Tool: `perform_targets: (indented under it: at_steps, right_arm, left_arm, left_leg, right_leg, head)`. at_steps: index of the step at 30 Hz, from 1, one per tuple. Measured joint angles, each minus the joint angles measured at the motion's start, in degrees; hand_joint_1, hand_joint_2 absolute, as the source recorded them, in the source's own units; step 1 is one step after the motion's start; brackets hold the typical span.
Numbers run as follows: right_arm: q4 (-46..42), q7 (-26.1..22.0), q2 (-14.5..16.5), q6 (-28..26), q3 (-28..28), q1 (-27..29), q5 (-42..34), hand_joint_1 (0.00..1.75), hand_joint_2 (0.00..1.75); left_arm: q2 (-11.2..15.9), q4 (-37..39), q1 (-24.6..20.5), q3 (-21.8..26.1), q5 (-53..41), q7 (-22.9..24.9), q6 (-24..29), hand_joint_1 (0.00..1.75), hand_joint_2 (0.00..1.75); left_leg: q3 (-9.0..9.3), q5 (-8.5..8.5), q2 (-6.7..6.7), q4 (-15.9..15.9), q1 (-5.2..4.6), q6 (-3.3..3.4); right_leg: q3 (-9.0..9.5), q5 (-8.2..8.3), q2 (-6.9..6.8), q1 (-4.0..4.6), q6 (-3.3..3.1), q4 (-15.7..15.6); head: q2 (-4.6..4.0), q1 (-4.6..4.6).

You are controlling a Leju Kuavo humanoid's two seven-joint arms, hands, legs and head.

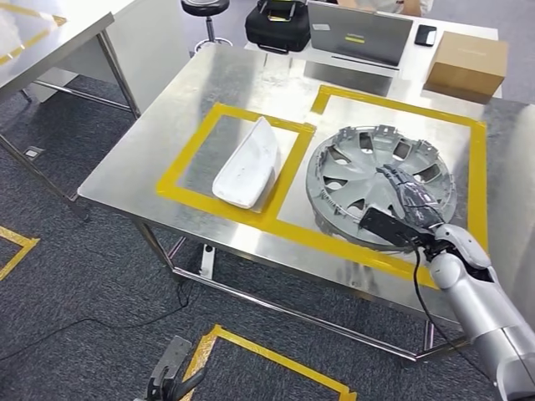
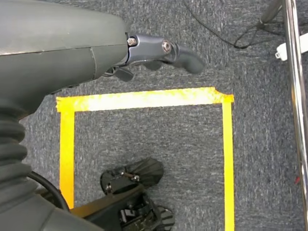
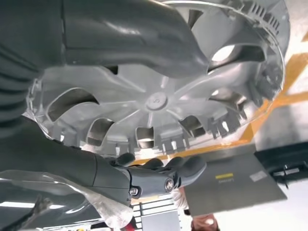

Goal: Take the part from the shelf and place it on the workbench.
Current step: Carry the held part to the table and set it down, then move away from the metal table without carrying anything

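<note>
— Where the right hand [image 1: 409,200] was seen from the head view, what was it doing?

— It was laid over the near right part of the grey wheel cover [image 1: 366,167], fingers spread across the spokes. In the right wrist view the thick thumb [image 3: 138,43] and the darker fingers [image 3: 171,173] were both over the upper side of the cover, not closed on its rim, so the cover was not held between them.

— And where was the cover itself found?

— On the steel workbench [image 1: 189,109], inside the right-hand frame of yellow tape [image 1: 391,104]. Whether it lay fully flat or was lifted slightly at one edge could not be told.

— What was noted beside it?

— A white curved part [image 1: 249,163] was seen lying in the left-hand taped frame, well apart from the cover.

— And the left hand?

— It [image 2: 160,53] was seen from the left wrist view, hanging over grey carpet [image 2: 152,134] marked with a square of yellow tape [image 2: 145,99]. Nothing was held in it; one finger was stretched out, and the others were tucked under, their position not clear enough to be judged.

— Further out?

— At the far side of the workbench, a grey laptop [image 1: 359,33], a black bag [image 1: 277,25], a cardboard box [image 1: 466,63] and a dark phone [image 1: 425,34] were recorded. A stool [image 1: 206,12] stood beyond the table.
</note>
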Motion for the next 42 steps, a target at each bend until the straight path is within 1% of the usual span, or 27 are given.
perform_targets:
  at_steps: [2,5,6,7,8,10,12,14,16,18,20,21,22,23,24,26,28,30,31,33,35,36,37,38,39,40,42]
  right_arm:
    - [-2.31,-0.69,0.16,-1.85,-0.91,1.42,-1.45,0.0,0.0]
    - [-8.3,-1.96,0.82,-5.38,-3.73,5.47,-5.16,0.0,0.0]
    - [-10.53,-2.59,1.16,-6.33,-4.86,7.12,-6.66,0.0,0.0]
    - [-12.76,-3.27,1.44,-7.12,-5.93,8.77,-8.04,0.0,0.0]
    - [-15.21,-3.96,1.76,-7.92,-7.03,10.55,-9.39,0.0,0.0]
    - [-21.1,-5.38,2.46,-9.55,-9.47,14.52,-11.94,0.0,0.0]
    - [-26.66,-6.55,3.14,-10.81,-11.86,18.25,-14.07,0.0,0.0]
    - [-31.01,-7.48,3.68,-11.61,-13.84,21.55,-15.92,0.0,0.0]
    - [-35.05,-8.9,4.43,-12.45,-15.84,25.23,-18.46,0.0,0.0]
    - [-38.73,-10.51,5.45,-13.26,-17.96,28.8,-21.11,0.0,0.0]
    - [-41.42,-11.68,6.48,-13.84,-19.73,31.44,-22.99,0.0,0.0]
    - [-42.51,-12.25,7.06,-14.19,-20.46,32.7,-23.82,0.0,0.0]
    - [-43.55,-12.83,7.74,-14.62,-21.13,34.13,-24.58,0.0,0.0]
    - [-44.59,-13.41,8.52,-15.09,-21.76,35.75,-25.28,0.0,0.0]
    - [-45.5,-13.85,9.34,-15.58,-22.29,37.28,-25.89,0.0,0.0]
    - [-46.72,-14.19,10.92,-16.5,-23.25,39.42,-26.98,0.0,0.0]
    - [-47.13,-14.01,12.46,-17.29,-24.47,40.99,-28.5,0.0,0.0]
    - [-46.95,-13.81,14.15,-17.58,-26.03,42.97,-30.81,0.0,0.0]
    - [-46.61,-13.8,15.11,-17.56,-26.84,43.82,-32.0,0.0,0.0]
    - [-45.56,-13.78,16.96,-17.63,-28.39,45.1,-33.71,0.0,0.0]
    - [-44.08,-13.42,18.56,-17.99,-30.04,46.16,-34.45,0.0,0.0]
    - [-42.95,-13.14,19.31,-18.25,-31.05,46.59,-34.59,0.0,0.0]
    - [-41.56,-12.93,20.1,-18.46,-32.24,46.97,-34.61,0.0,0.0]
    - [-40.09,-12.9,20.84,-18.51,-33.47,47.27,-34.57,0.0,0.0]
    - [-38.7,-12.99,21.56,-18.37,-34.73,47.53,-34.5,0.0,0.0]
    - [-37.41,-13.18,22.36,-17.99,-36.06,47.7,-34.44,0.0,0.0]
    - [-34.95,-13.48,23.79,-17.04,-38.66,47.74,-34.24,0.0,0.0]
  left_arm:
    - [0.02,-0.01,-0.01,0.0,0.24,0.14,0.21,0.0,0.0]
    - [0.04,0.01,0.27,0.0,0.56,0.74,0.66,0.0,0.0]
    - [0.05,0.01,0.48,0.01,0.74,0.89,0.78,0.0,0.0]
    - [0.05,0.01,0.66,0.02,0.97,0.91,0.9,0.0,0.0]
    - [0.06,0.01,0.78,0.05,1.2,0.91,1.05,0.0,0.0]
    - [0.08,0.01,0.92,0.11,1.56,0.89,1.39,0.0,0.0]
    - [0.08,0.01,1.1,0.17,1.81,0.82,1.69,0.0,0.0]
    - [0.09,0.01,1.42,0.32,2.06,0.79,1.98,0.0,0.0]
    - [0.09,0.01,1.71,0.6,2.32,0.72,2.36,0.0,0.0]
    - [0.07,0.01,1.87,0.91,2.58,0.62,2.75,0.0,0.0]
    - [0.05,0.01,2.0,1.1,2.72,0.58,2.96,0.0,0.0]
    - [0.03,0.01,2.06,1.15,2.77,0.55,3.02,0.0,0.0]
    - [0.0,0.01,2.13,1.2,2.9,0.48,3.1,0.0,0.0]
    - [-0.03,0.01,2.22,1.31,3.06,0.33,3.22,0.0,0.0]
    - [-0.07,0.01,2.33,1.44,3.26,0.13,3.36,0.0,0.0]
    - [-0.2,0.01,2.52,1.83,3.68,-0.31,3.66,0.0,0.0]
    - [-0.39,0.01,2.62,2.26,4.15,-0.71,3.98,0.0,0.0]
    - [-0.53,0.02,2.83,2.71,4.65,-1.11,4.3,0.0,0.0]
    - [-0.56,0.03,3.03,2.94,4.88,-1.26,4.46,0.0,0.0]
    - [-0.57,0.05,3.5,3.41,5.28,-1.38,4.74,0.0,0.0]
    - [-0.58,0.05,3.77,3.86,5.67,-1.44,4.98,0.0,0.0]
    - [-0.59,0.05,3.85,4.1,5.92,-1.51,5.11,0.0,0.0]
    - [-0.59,0.06,3.93,4.35,6.12,-1.62,5.23,0.0,0.0]
    - [-0.6,0.07,4.03,4.59,6.29,-1.79,5.32,0.0,0.0]
    - [-0.6,0.07,4.11,4.83,6.45,-1.97,5.39,0.0,0.0]
    - [-0.61,0.07,4.17,5.04,6.57,-2.15,5.47,0.0,0.0]
    - [-0.63,0.07,4.18,5.34,6.77,-2.38,5.62,0.0,0.0]
  left_leg:
    - [-0.71,-1.47,0.05,1.89,0.1,-0.66]
    - [-4.72,-6.6,0.15,11.69,0.62,-1.62]
    - [-5.7,-7.57,0.17,14.3,0.8,-1.82]
    - [-5.83,-7.53,0.18,15.03,0.95,-1.94]
    - [-4.91,-6.54,0.19,13.65,1.07,-2.0]
    - [-0.98,-3.41,0.15,6.59,1.21,-1.92]
    - [1.81,-1.83,0.0,1.12,1.15,-1.61]
    - [2.02,-1.72,-0.1,0.22,0.93,-1.09]
    - [1.87,-1.21,-0.03,-0.09,0.92,-0.18]
    - [1.54,-0.53,0.04,-0.51,0.94,0.85]
    - [0.8,0.07,0.18,-0.53,0.67,1.44]
    - [0.3,0.43,0.26,-0.52,0.49,1.58]
    - [-0.22,0.82,0.32,-0.5,0.34,1.65]
    - [-0.77,1.24,0.34,-0.48,0.24,1.65]
    - [-1.31,1.69,0.34,-0.46,0.18,1.58]
    - [-2.18,2.55,0.33,-0.32,0.05,1.23]
    - [-2.58,3.47,0.41,-0.26,-0.06,0.61]
    - [-2.64,4.35,0.46,-0.53,0.03,-0.12]
    - [-2.78,4.05,0.46,-0.42,0.15,-0.5]
    - [-3.48,0.39,0.44,2.02,0.31,-1.23]
    - [-4.6,-5.8,0.46,8.58,0.47,-1.76]
    - [-4.89,-7.73,0.46,12.06,0.56,-1.95]
    - [-4.7,-8.35,0.46,14.53,0.64,-2.08]
    - [-3.73,-7.71,0.46,15.12,0.72,-2.14]
    - [-1.89,-6.4,0.47,13.65,0.8,-2.13]
    - [0.93,-5.11,0.46,10.19,0.89,-2.05]
    - [6.39,-4.6,0.37,2.24,0.89,-1.66]
  right_leg:
    - [0.29,0.22,-0.11,-0.32,-0.6,-0.29]
    - [0.6,0.23,-0.44,-0.46,-1.03,-0.34]
    - [0.63,0.25,-0.51,-0.46,-1.04,-0.32]
    - [0.63,0.26,-0.52,-0.47,-1.03,-0.29]
    - [0.64,0.26,-0.53,-0.49,-1.02,-0.26]
    - [0.61,0.23,-0.53,-0.48,-0.83,-0.16]
    - [0.41,0.29,-0.48,-0.3,-0.28,-0.02]
    - [0.26,0.57,-0.45,-0.27,0.44,-0.13]
    - [0.03,0.11,-0.4,-0.48,1.02,0.02]
    - [-1.22,-3.26,-0.24,-0.53,1.2,3.25]
    - [-3.42,-8.23,-0.12,-0.4,1.09,10.13]
    - [-4.16,-9.84,-0.1,-0.33,1.02,13.18]
    - [-4.09,-10.33,-0.1,-0.24,0.92,14.69]
    - [-2.92,-9.67,-0.1,-0.13,0.77,14.14]
    - [-0.7,-8.23,-0.11,-0.01,0.57,11.54]
    - [5.25,-6.06,-0.17,0.24,0.16,3.49]
    - [8.37,-5.79,-0.2,0.48,-0.13,-1.47]
    - [8.1,-5.41,-0.21,0.7,-0.6,-2.18]
    - [7.69,-4.95,-0.27,0.68,-0.95,-2.3]
    - [6.79,-3.73,-0.41,0.5,-1.72,-2.49]
    - [5.74,-2.61,-0.55,0.48,-2.09,-2.43]
    - [5.2,-2.03,-0.61,0.49,-2.12,-2.36]
    - [4.55,-1.44,-0.67,0.5,-2.08,-2.24]
    - [3.86,-0.9,-0.69,0.49,-2.0,-2.07]
    - [3.05,-0.43,-0.7,0.48,-1.89,-1.85]
    - [2.32,-0.04,-0.69,0.46,-1.74,-1.57]
    - [1.26,0.55,-0.68,0.56,-1.28,-1.04]
  head:
    - [0.0,-0.17]
    - [0.0,-0.44]
    - [0.0,-0.48]
    - [0.0,-0.51]
    - [0.0,-0.55]
    - [0.0,-0.57]
    - [0.0,-0.6]
    - [0.0,-0.63]
    - [0.0,-0.62]
    - [0.0,-0.54]
    - [0.0,-0.51]
    - [0.0,-0.52]
    - [-0.01,-0.54]
    - [-0.01,-0.53]
    - [0.0,-0.53]
    - [0.0,-0.51]
    - [0.0,-0.5]
    - [0.0,-0.38]
    - [0.0,-0.32]
    - [0.0,-0.56]
    - [0.0,-0.82]
    - [0.0,-0.85]
    - [0.0,-0.85]
    - [0.0,-0.86]
    - [0.0,-0.86]
    - [0.0,-0.87]
    - [0.0,-0.86]
